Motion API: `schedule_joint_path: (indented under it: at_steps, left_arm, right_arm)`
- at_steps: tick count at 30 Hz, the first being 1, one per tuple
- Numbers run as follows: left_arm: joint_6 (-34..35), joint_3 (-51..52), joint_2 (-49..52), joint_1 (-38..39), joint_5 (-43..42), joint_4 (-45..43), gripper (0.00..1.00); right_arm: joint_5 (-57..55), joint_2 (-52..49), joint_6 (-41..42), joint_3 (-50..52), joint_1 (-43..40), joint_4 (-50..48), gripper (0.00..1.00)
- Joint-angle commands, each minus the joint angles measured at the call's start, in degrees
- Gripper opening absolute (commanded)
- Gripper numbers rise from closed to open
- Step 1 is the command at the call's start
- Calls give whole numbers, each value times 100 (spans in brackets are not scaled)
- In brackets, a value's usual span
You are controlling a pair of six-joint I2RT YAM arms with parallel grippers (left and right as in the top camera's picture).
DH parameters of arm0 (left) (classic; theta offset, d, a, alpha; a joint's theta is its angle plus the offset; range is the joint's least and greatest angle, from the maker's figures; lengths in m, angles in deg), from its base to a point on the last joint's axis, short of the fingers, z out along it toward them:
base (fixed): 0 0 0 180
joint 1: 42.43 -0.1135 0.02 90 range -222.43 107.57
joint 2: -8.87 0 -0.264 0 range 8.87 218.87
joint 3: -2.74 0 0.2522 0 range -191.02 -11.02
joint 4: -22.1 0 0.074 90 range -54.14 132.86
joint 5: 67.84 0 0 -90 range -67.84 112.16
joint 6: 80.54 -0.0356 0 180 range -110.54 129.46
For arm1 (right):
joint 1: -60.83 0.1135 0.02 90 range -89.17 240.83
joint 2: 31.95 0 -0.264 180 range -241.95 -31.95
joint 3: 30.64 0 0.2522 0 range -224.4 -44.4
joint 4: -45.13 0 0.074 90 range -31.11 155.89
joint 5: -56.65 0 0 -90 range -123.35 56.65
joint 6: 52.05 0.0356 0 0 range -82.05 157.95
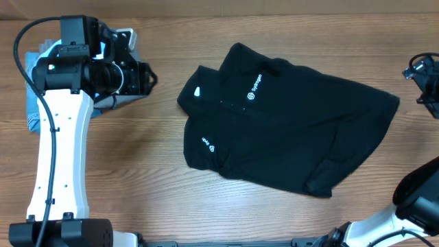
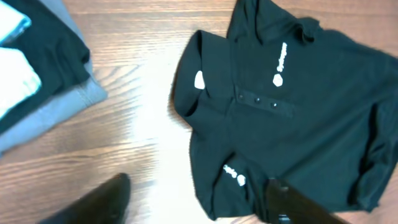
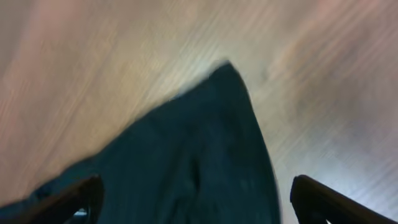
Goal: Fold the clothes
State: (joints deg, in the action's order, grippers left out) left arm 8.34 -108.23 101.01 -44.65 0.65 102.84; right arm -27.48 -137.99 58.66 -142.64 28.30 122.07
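Left wrist view, nearest first: your left gripper (image 2: pixel 198 183) shows two dark fingers at the bottom edge. Its jaws stand wide apart and hold nothing, with only bare desk (image 2: pixel 143 124) and the near sleeve of the black polo shirt (image 2: pixel 298 124) between and beyond them. Past the jaws come the sleeve logo (image 2: pixel 235 176), then the button placket (image 2: pixel 264 102), then the collar (image 2: pixel 205 68). A stack of folded garments (image 2: pixel 56 112) lies off to the left of this view, well apart from the shirt. Right wrist view (blurred): your right gripper (image 3: pixel 196 183) is also spread wide and grips nothing. The shirt's cloth lies below and between the jaws, narrowing to a pointed corner (image 3: pixel 227 78) farther out on the wood. Overhead view: the shirt lies front-up at the middle of the desk, touching neither gripper. Its long axis runs from the collar on your left arm's side to the hem on your right arm's side, tilted slightly toward the near edge at the hem end. The right jaws are judged the nearer pair, poised just beside the far hem corner. The left jaws face the collar and sleeve across a strip of bare wood. A fold that carries hem toward collar would therefore travel along this axis, probably led from the right, while the left arm must first close the gap to the collar end.
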Motion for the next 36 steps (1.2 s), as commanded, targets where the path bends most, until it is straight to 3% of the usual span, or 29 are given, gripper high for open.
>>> schedule_joint_path:
  at_steps: [1,4,9,21,29,32,36]
  left_arm:
    - [-59,-57,-66,48,-107,57,100]
    - [-55,-57,-66,48,-400,107,100]
    - [-61,-55,-55,81,-562,210,100]
    - [-66,439,-52,415,439,393,100]
    - [-52,1451,-44,675,389,-348,100]
    - [-15,1908,-7,876,369,-789,95]
    - [-17,2385,160,1209,372,-1200,82]
  right_arm:
    - [11,13,-61,-11,-87,455,100]
    - [201,13,-61,48,-85,1051,98]
    - [758,15,-398,1036,76,1777,85]
    - [861,26,-640,2802,446,1357,79]
    - [992,26,-573,3882,446,673,70]
    - [962,26,-575,3982,439,551,58]
    - [619,28,-546,3650,310,636,19]
